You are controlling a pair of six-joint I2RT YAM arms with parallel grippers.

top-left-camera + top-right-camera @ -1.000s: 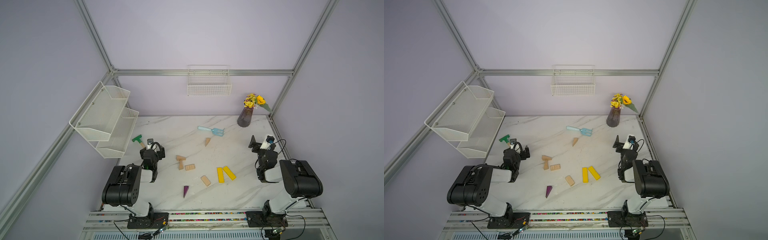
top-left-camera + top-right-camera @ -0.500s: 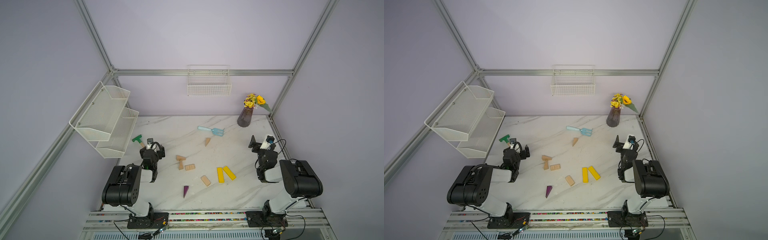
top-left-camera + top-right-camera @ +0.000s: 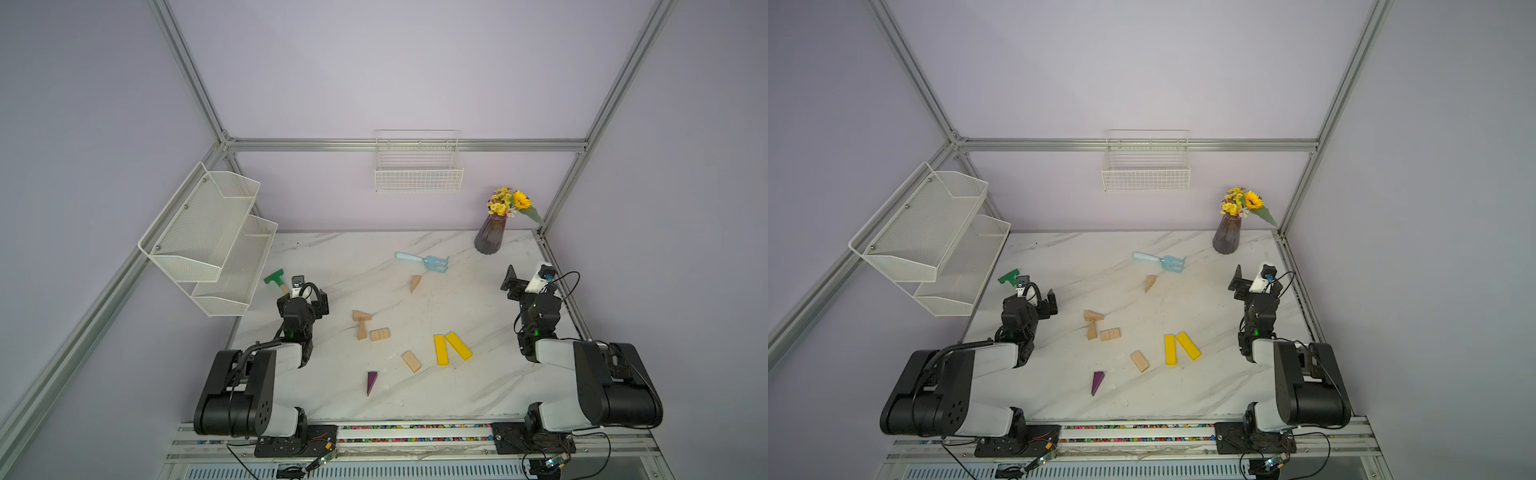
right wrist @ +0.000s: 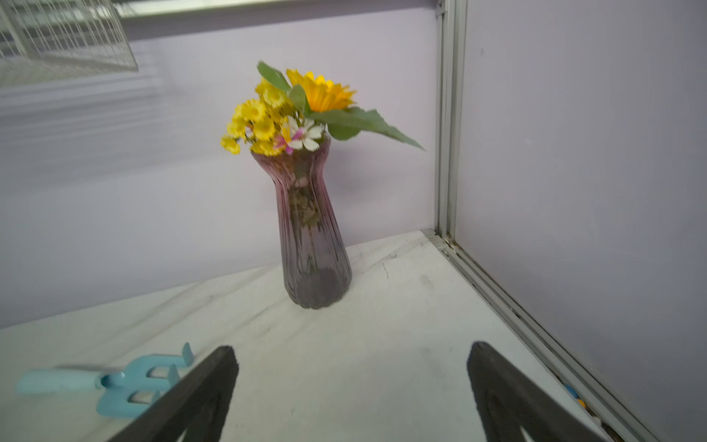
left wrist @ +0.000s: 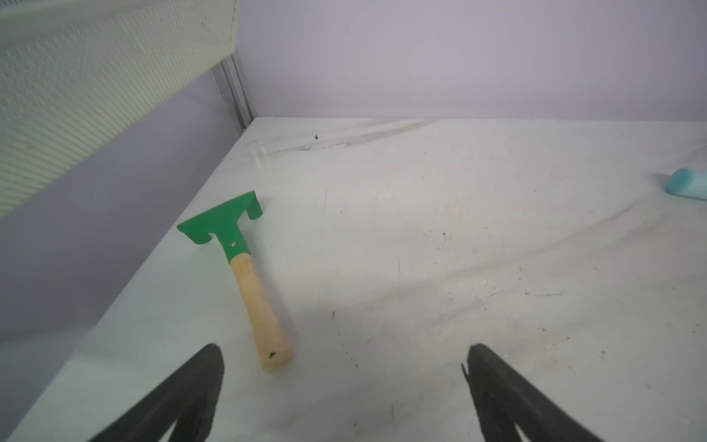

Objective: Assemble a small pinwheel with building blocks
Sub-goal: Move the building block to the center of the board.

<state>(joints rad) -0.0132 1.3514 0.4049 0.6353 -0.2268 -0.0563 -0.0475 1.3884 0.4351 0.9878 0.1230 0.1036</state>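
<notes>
So, both claws are spread wide and holding nothing. The nearest tan wedge point(image 3: 360, 315) sits just right of the left claw point(image 5: 344, 350), lying crosswise, well apart from the right claw point(image 4: 352, 348).

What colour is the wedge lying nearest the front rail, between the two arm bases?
Purple. The wedge shows best in both top views; neither wrist view catches it.
</notes>
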